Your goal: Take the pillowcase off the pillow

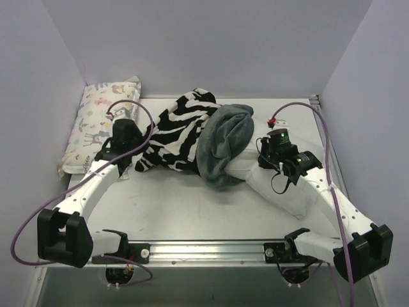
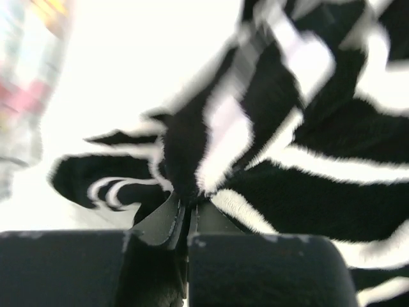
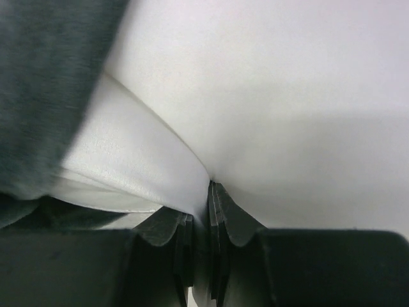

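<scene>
1. The left gripper (image 2: 188, 214) has its fingers drawn together on a fold of the pillowcase (image 1: 182, 137). It grips the zebra-striped side at the cover's left edge.
2. The right gripper (image 3: 209, 192) is clamped on a pinch of the white pillow (image 1: 284, 192). The fabric creases directly at its fingertips.
3. The pillowcase lies bunched at mid-table (image 1: 192, 214), between the two grippers. Its grey plush side is turned outward in a thick roll around the pillow.
4. The pillow's bare right end protrudes from that roll and lies against the right arm.
5. An animal-print pillow (image 1: 96, 125) lies at the far left against the wall, partly behind the left arm.
6. Limits of view:
   - The part of the pillow inside the cover is hidden.
   - From overhead, the wrists cover both sets of fingertips.
   - The left wrist view is motion-blurred, so the stripe edges are smeared.
   - The right wrist view shows the grey plush only at its left margin, out of focus.
</scene>
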You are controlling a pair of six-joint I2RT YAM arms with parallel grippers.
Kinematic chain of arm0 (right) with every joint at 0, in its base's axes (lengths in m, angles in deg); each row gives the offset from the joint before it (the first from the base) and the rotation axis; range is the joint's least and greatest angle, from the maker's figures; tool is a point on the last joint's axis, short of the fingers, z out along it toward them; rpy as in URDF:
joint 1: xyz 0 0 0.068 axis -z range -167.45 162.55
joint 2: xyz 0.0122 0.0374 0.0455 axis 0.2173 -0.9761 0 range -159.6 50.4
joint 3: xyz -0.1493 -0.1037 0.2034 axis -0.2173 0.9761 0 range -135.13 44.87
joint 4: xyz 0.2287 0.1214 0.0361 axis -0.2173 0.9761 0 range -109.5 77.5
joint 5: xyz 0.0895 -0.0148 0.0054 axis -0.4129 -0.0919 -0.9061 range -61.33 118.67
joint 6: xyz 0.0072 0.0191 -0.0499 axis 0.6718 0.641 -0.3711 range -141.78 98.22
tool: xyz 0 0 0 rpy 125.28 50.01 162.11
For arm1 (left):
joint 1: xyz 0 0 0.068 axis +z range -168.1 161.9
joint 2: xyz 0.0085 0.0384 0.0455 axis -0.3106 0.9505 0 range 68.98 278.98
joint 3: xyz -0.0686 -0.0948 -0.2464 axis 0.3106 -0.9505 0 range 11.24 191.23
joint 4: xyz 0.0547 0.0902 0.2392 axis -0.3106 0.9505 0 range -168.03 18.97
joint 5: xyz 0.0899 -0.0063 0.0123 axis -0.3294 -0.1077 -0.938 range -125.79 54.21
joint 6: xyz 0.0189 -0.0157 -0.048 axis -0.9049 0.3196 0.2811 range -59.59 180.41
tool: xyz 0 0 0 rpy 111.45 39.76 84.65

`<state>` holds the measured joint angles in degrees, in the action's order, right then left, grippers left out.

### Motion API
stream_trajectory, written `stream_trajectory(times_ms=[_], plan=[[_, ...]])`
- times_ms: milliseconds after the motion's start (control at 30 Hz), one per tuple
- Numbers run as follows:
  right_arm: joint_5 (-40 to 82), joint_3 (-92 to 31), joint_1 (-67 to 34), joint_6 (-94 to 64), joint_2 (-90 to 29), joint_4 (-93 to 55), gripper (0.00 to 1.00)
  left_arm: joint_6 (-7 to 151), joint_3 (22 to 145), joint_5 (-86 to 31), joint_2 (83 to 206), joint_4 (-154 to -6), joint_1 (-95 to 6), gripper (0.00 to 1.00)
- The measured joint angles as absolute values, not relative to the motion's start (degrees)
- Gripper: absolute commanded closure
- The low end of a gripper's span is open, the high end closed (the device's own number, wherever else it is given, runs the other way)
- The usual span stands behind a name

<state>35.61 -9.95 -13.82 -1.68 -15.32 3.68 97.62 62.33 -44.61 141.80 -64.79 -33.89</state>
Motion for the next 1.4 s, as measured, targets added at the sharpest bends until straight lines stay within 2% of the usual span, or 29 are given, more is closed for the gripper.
stream_trajectory(times_ms=[167,433,667,933,967,1033,1067,1100,1133,1200,1300,1400], plan=[[28.2,-10.0,-4.1,0.8,-11.8,2.6,1.0,99.3,70.7,-44.3,141.7,-60.6,-25.5,1.0],[19.3,-9.9,3.4,3.4,-7.0,3.6,1.0,100.5,78.2,-42.8,142.0,-52.8,-12.9,1.0],[14.1,-9.9,8.1,3.8,-2.8,6.9,1.0,100.4,79.9,-39.8,145.7,-50.0,-10.6,1.0],[13.4,-10.7,8.5,4.0,0.8,11.5,1.0,100.5,83.1,-35.7,151.7,-48.5,-9.1,1.0],[13.1,-10.7,8.7,3.9,0.8,11.6,1.0,100.5,83.2,-34.9,152.1,-48.6,-9.1,0.95],[13.0,-10.7,8.8,3.8,0.7,11.6,1.0,99.6,83.3,-32.6,152.3,-49.0,-8.9,0.74],[13.5,-10.7,8.3,3.7,0.5,11.6,1.0,98.8,83.7,-31.8,152.4,-49.0,-8.8,0.59],[15.1,-10.7,7.1,3.5,0.4,11.6,1.0,97.9,84.4,-31.2,152.7,-48.9,-8.8,0.3],[16.5,-10.7,5.8,3.2,0.2,11.7,1.0,96.6,85.5,-30.7,153.1,-49.1,-8.9,0.22],[18.6,-10.8,4.3,2.7,-0.1,11.9,1.0,94.8,87.7,-30.3,153.2,-49.6,-9.2,0.11],[21.3,-10.8,4.1,2.0,-0.5,12.2,1.0,91.4,91.4,-29.4,152.3,-49.7,-11.9,0.02],[22.7,-10.8,4.1,1.6,-0.9,12.3,1.0,88.3,92.6,-29.4,148.6,-49.8,-21.1,0.03]])
